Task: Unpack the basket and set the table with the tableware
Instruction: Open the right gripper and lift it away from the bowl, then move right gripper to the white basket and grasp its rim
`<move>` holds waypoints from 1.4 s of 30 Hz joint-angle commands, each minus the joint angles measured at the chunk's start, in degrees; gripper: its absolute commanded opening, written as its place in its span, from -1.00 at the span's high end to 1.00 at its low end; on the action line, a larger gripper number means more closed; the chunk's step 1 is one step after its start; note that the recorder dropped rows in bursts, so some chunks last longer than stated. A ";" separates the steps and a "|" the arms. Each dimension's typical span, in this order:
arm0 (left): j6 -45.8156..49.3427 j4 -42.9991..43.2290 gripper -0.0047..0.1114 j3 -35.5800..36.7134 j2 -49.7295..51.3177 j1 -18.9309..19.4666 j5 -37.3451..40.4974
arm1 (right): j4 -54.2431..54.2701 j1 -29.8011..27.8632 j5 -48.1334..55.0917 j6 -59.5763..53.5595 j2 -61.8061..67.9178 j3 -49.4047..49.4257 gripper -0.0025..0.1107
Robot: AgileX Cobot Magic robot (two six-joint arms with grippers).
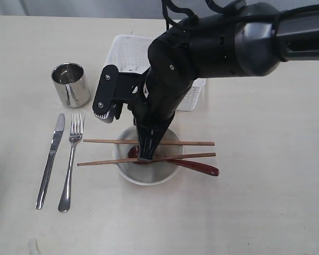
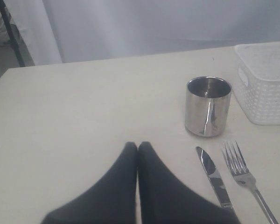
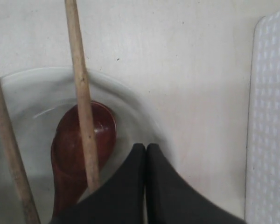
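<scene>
At the middle of the table (image 1: pixel 266 202), the off-white bowl (image 1: pixel 149 178) is seen standing, and the right gripper (image 1: pixel 145 154) is pointed steeply down into it. Its jaws are pressed together, tip against tip, and nothing is seen held between them. In the right wrist view the closed tips are found at the bowl's edge, just beside the scoop of the dark red spoon (image 1: pixel 199 168). The spoon is laid in the bowl, its handle sticking out over the rim toward the right of the exterior view. Two wooden chopsticks (image 1: pixel 191 143) are rested across the rim, roughly parallel and apart; the lower one in the exterior view is crossed over the spoon. Whether the fingertips touch that chopstick cannot be told.

Over to the left of the bowl, the fork (image 1: pixel 72 159) and knife (image 1: pixel 50 156) are set side by side, not touching, the knife on the outside. Beyond them the shiny steel cup (image 1: pixel 70 85) is stood upright, mouth up. The white basket (image 1: pixel 130 53) is placed behind the bowl, largely hidden by the black arm (image 1: pixel 228 42). The left gripper (image 2: pixel 137 148) is shown only in its own wrist view, held above bare table near the knife, jaws closed on nothing.
</scene>
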 commanded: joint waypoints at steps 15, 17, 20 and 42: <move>-0.13 -0.10 0.92 0.13 -0.11 -0.29 -0.03 | 3.64 -0.03 5.72 -1.80 0.79 -0.04 0.96; -0.13 -0.10 0.92 0.13 -0.11 -0.29 -0.03 | 5.61 -0.03 6.40 -3.11 0.79 -0.04 0.96; -0.13 -0.10 0.92 0.13 -0.11 -0.29 -0.03 | 7.71 -0.03 7.12 -4.46 0.79 -0.04 0.96; -0.13 0.13 0.92 0.13 -0.11 -0.29 -0.03 | -6.01 -4.03 2.74 0.16 -10.90 -0.15 0.96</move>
